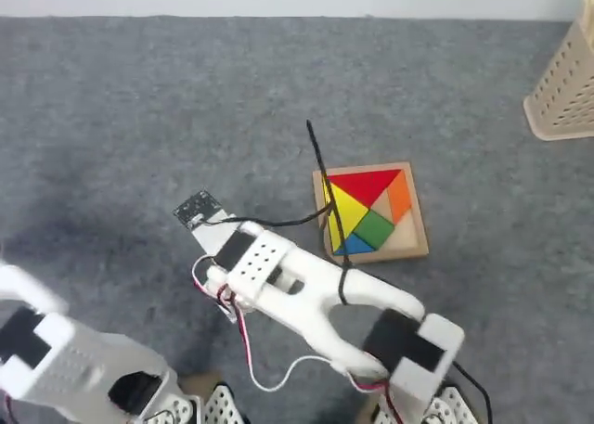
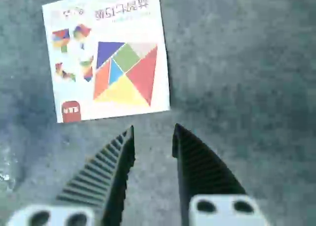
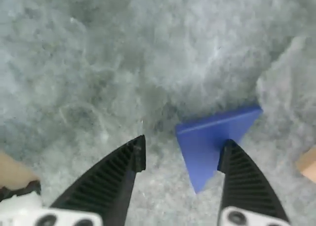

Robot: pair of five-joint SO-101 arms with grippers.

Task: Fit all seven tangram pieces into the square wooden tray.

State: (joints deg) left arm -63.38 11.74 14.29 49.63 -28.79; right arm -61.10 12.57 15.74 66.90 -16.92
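The square wooden tray (image 1: 413, 243) lies on the grey carpet right of centre. It holds red (image 1: 367, 183), yellow (image 1: 345, 206), orange (image 1: 399, 199), green (image 1: 374, 227) and small blue (image 1: 355, 245) pieces, with bare wood showing between them. A white arm (image 1: 306, 289) stretches from the lower right toward the middle and covers what lies under it. In the right wrist view a blue triangle (image 3: 207, 142) lies flat on the carpet. My right gripper (image 3: 184, 143) is open just above it, with one fingertip (image 3: 229, 154) over the triangle's edge. My left gripper (image 2: 153, 132) is open and holds nothing.
A printed card (image 2: 106, 58) showing the solved tangram lies on the carpet ahead of the left gripper. A perforated beige block (image 1: 566, 85) stands at the far right. The other arm's white body (image 1: 65, 359) fills the lower left corner. A black cable (image 1: 325, 192) crosses the tray.
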